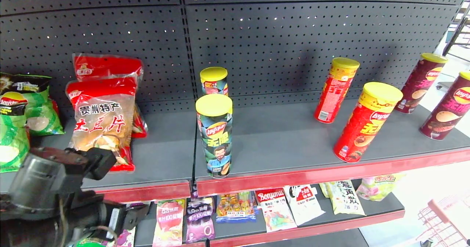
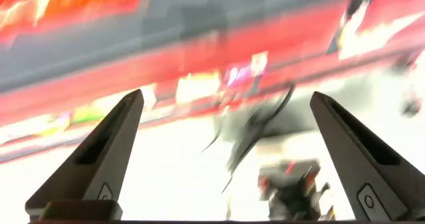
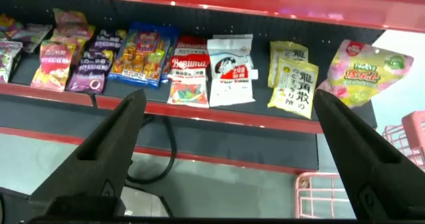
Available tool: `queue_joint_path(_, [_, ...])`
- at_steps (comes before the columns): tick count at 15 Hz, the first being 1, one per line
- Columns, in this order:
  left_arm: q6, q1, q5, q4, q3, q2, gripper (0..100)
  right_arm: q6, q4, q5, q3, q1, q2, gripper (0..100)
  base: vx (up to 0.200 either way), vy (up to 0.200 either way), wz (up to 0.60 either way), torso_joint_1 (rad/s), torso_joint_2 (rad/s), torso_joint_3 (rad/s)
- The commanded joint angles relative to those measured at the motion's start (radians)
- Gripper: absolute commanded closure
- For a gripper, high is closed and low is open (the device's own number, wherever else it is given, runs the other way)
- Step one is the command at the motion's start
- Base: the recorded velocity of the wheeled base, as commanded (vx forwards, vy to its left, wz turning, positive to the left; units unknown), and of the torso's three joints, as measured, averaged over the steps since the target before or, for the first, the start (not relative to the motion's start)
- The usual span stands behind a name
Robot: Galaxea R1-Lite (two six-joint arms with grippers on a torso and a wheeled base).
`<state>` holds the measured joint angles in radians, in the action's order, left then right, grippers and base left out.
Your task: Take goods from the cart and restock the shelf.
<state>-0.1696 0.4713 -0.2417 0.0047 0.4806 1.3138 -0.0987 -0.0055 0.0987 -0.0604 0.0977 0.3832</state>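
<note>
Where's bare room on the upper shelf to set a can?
On the upper shelf the widest bare patch lies between the teal cans and the red cans. A narrower strip lies between the red bags and the teal cans. Crowded: green bags at the left end; packets on the lower shelf.

1. This is a shop aisle: a dark retail shelf [image 1: 286, 137] with a red front edge and a pegboard back panel [image 1: 293, 37].
2. Crisp tubes [image 1: 367, 122] and snack bags [image 1: 102, 126] stand in rows, labels outward.
3. Sweet packets [image 3: 232, 68] line the lower shelf [image 1: 330, 224].
4. A pink wire cart [image 1: 446, 217] stands near the shelf's right end.
</note>
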Motion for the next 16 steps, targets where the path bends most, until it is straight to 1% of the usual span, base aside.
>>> queue_joint_path(1, [0.041, -0.002, -0.004, 0.093, -0.010, -0.199, 0, 0.001, -0.001, -0.004, 0.004, -0.001, 0.016, 0, 0.000, 0.000, 0.00, 0.000, 0.00, 0.000])
queue_joint_path(2, [0.042, -0.002, -0.013, 0.112, -0.010, -0.226, 0, 0.002, 0.001, -0.014, 0.001, -0.004, 0.019, 0, 0.000, 0.000, 0.00, 0.000, 0.00, 0.000])
queue_joint_path(3, [0.056, -0.002, -0.036, 0.166, 0.003, -0.271, 0, 0.002, 0.001, -0.031, -0.001, -0.018, 0.031, 0, 0.000, 0.000, 0.00, 0.000, 0.00, 0.000])
queue_joint_path(4, [0.094, -0.002, -0.050, 0.337, 0.059, -0.370, 0, 0.001, 0.001, -0.085, -0.010, -0.036, 0.051, 0, 0.000, 0.000, 0.00, 0.000, 0.00, 0.000])
queue_joint_path(5, [0.114, -0.003, -0.050, 0.549, 0.134, -0.464, 0, 0.001, 0.001, -0.117, -0.029, -0.038, 0.068, 0, 0.000, 0.000, 0.00, 0.000, 0.00, 0.000])
queue_joint_path(6, [0.124, -0.002, -0.048, 0.692, 0.187, -0.524, 0, -0.001, -0.001, -0.123, -0.045, -0.038, 0.071, 0, 0.000, 0.000, 0.00, 0.000, 0.00, 0.000])
queue_joint_path(7, [0.125, -0.002, -0.045, 0.827, 0.217, -0.631, 0, -0.001, 0.001, -0.131, -0.073, -0.039, 0.075, 0, 0.000, 0.000, 0.00, 0.000, 0.00, 0.000])
queue_joint_path(9, [0.127, -0.003, -0.056, 0.793, 0.157, -0.763, 0, -0.012, 0.016, -0.188, -0.093, -0.053, 0.088, 0, 0.000, 0.000, 0.00, 0.000, 0.00, 0.000])
queue_joint_path(10, [0.143, -0.013, -0.071, 0.798, 0.139, -0.867, 0, -0.018, 0.019, -0.231, -0.107, -0.056, 0.109, 0, 0.000, 0.000, 0.00, 0.000, 0.00, 0.000])
queue_joint_path(11, [0.150, -0.022, -0.082, 0.813, 0.136, -0.901, 0, -0.018, 0.019, -0.229, -0.111, -0.055, 0.114, 0, 0.000, 0.000, 0.00, 0.000, 0.00, 0.000])
queue_joint_path(12, [0.154, -0.046, -0.096, 0.860, 0.134, -0.961, 0, -0.015, 0.018, -0.231, -0.113, -0.056, 0.114, 0, 0.000, 0.000, 0.00, 0.000, 0.00, 0.000])
queue_joint_path(13, [0.154, -0.057, -0.091, 0.871, 0.125, -1.004, 0, -0.016, 0.019, -0.237, -0.105, -0.061, 0.114, 0, 0.000, 0.000, 0.00, 0.000, 0.00, 0.000])
queue_joint_path(15, [0.157, -0.052, -0.090, 0.847, 0.076, -1.082, 0, -0.018, 0.019, -0.240, -0.099, -0.061, 0.105, 0, 0.000, 0.000, 0.00, 0.000, 0.00, 0.000])
queue_joint_path(16, [0.167, -0.049, -0.088, 0.837, 0.061, -1.104, 0, -0.016, 0.021, -0.246, -0.099, -0.062, 0.102, 0, 0.000, 0.000, 0.00, 0.000, 0.00, 0.000])
